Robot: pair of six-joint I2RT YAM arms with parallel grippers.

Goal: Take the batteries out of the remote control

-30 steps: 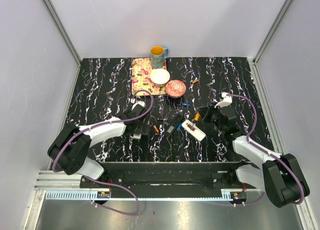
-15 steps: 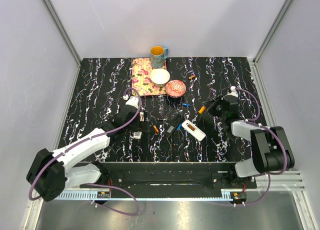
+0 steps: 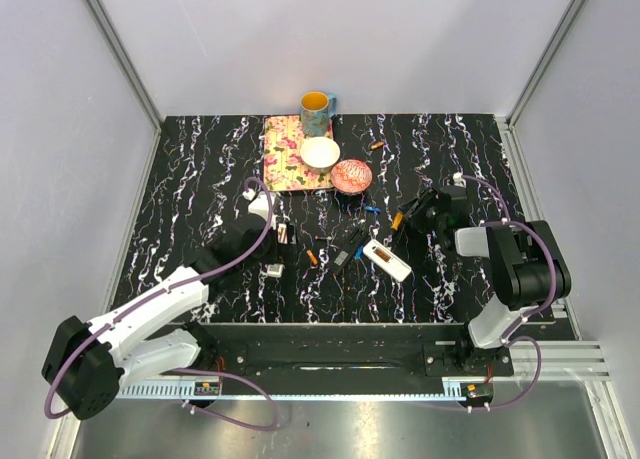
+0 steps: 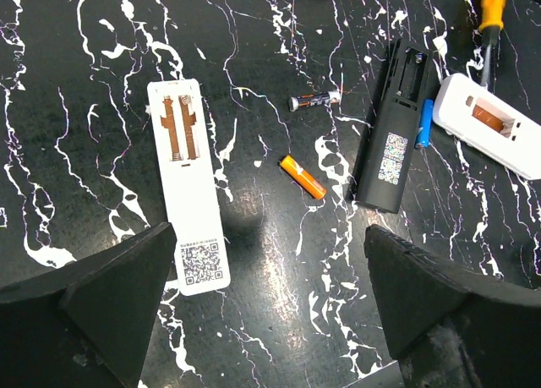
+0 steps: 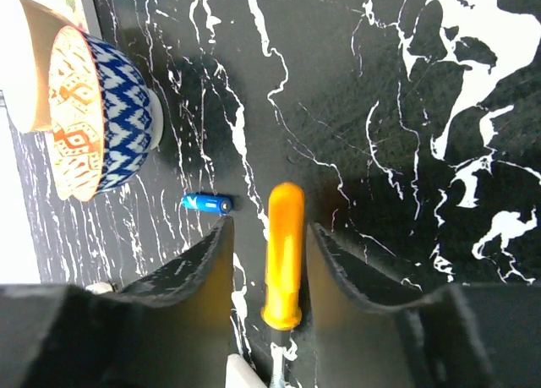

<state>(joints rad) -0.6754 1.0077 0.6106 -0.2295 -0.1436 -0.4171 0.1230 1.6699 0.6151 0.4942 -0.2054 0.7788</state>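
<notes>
entry: unloading, late stage. orange battery [image 4: 303, 177] and dark battery [image 4: 314, 101] lay loose between white remote [image 4: 186, 198] and black remote [image 4: 393, 139]; blue battery [image 4: 425, 122] lay just beside the latter. left gripper [image 4: 266, 236] hung wide and empty above. right gripper [image 5: 270, 227] stood part-open astride the screwdriver [image 5: 283, 253], not pinching it. next, probably: check bays for leftover cells.

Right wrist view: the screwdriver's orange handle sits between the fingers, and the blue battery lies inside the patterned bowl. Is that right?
One thing is wrong. The blue battery is not inside the patterned bowl; it lies on the table beside the bowl, as the right wrist view shows. The screwdriver's orange handle does sit between the fingers.
</notes>
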